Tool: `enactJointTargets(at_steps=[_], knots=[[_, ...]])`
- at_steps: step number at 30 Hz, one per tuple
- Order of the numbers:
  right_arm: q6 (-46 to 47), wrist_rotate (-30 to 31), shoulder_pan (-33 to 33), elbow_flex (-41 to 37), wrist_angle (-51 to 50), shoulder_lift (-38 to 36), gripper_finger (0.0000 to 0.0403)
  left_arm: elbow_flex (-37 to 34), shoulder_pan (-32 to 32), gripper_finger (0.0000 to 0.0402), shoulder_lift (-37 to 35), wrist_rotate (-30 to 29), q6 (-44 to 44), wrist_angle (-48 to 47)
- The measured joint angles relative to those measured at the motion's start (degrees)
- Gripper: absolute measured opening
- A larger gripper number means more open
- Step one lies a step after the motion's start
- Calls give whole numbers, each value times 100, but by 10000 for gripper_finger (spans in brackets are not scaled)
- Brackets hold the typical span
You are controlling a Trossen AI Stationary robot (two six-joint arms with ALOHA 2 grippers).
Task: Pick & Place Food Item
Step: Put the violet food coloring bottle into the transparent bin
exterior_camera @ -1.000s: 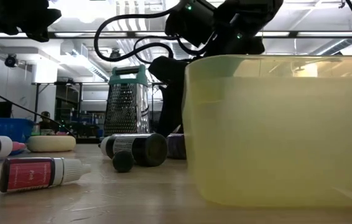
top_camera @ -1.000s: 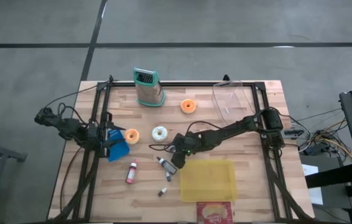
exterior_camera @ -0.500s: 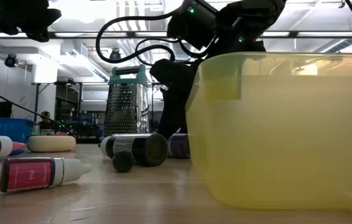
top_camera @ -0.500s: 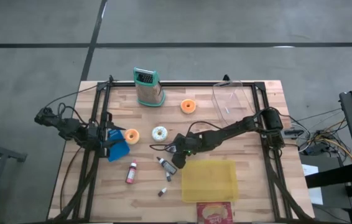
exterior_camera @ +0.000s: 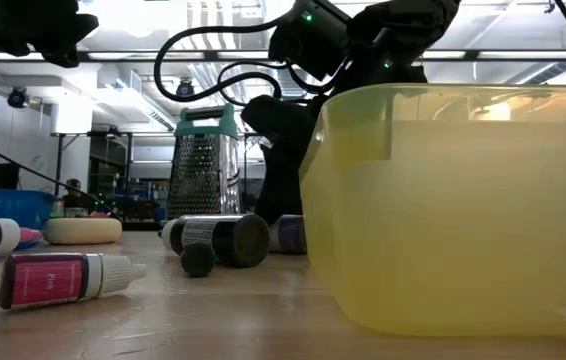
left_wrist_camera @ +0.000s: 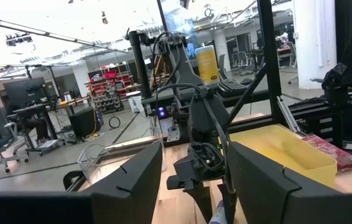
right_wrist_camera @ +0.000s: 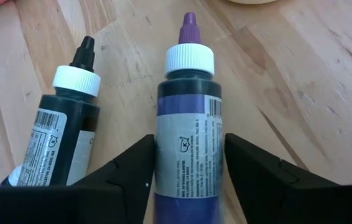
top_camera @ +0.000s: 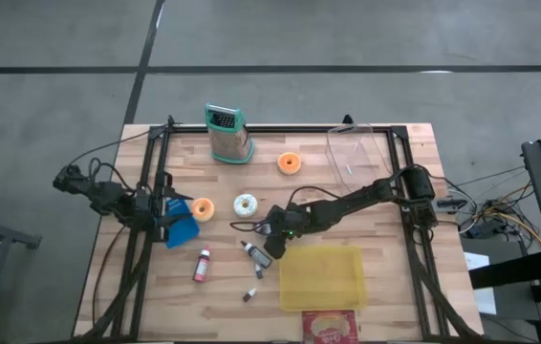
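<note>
While the right gripper [right_wrist_camera: 187, 180] was low over the table, its two dark fingers [right_wrist_camera: 126, 177] stood on both sides of a purple-capped bottle [right_wrist_camera: 187, 137], which lay on the wood between them. The pads seemed to touch the label, so the jaws looked closed on the bottle, though not yet squeezing hard as far as I could judge. Just beside it lay a black-capped bottle [right_wrist_camera: 64, 121], apart from the fingers.

To do this step well, I think the grip had to stay square on the body of the bottle, not on the cap, and the lift had to go straight up, so that the neighbour bottle would not roll. In the high view the right gripper [top_camera: 272, 232] was near the middle of the table, just beside the yellow tub [top_camera: 321, 277], which is probably the place for the item.

Farther off lay a red bottle [top_camera: 201, 264], a white donut [top_camera: 246, 204], an orange donut [top_camera: 202, 208] and another orange donut [top_camera: 290, 162], then the grater [top_camera: 227, 135]. The left gripper [top_camera: 161, 208] waited at the left edge with its fingers open and empty.
</note>
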Motion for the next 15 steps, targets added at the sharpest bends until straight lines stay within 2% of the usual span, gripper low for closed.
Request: enactJointTargets(at_steps=[6, 15], knots=[[-2, 2, 0, 0, -2, -2, 149, 0, -1, 188, -2, 1, 0, 1], [14, 2, 0, 0, -1, -1, 136, 0, 1, 188, 0, 0, 0, 1]])
